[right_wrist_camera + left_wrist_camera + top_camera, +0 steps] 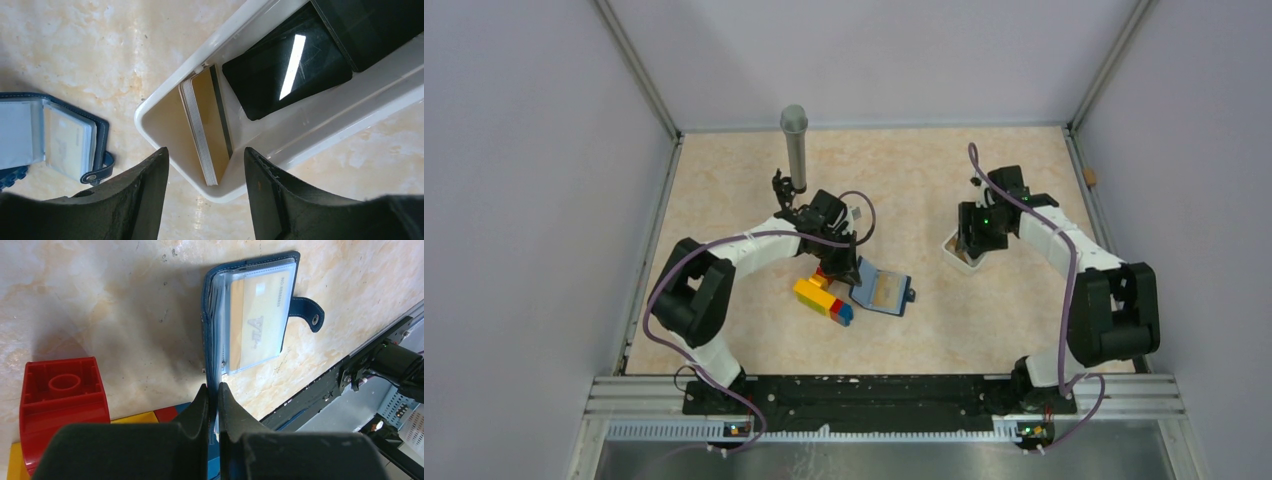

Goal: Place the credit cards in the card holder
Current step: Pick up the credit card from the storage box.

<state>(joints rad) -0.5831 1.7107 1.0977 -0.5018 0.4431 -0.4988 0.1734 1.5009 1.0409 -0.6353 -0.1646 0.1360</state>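
Observation:
The navy card holder lies open on the table right of the toy bricks. In the left wrist view its clear inner sleeves show a yellow-gold card inside, and the snap tab sticks out. My left gripper is shut on the card holder's raised navy flap. My right gripper is open, hovering over the near end of the white tray. A stack of gold credit cards stands on edge in that tray. No greyish card shows.
Red, yellow and blue toy bricks sit right beside the card holder, under my left wrist. A black flat item lies in the tray. A grey upright cylinder stands at the back. Frame walls bound the table.

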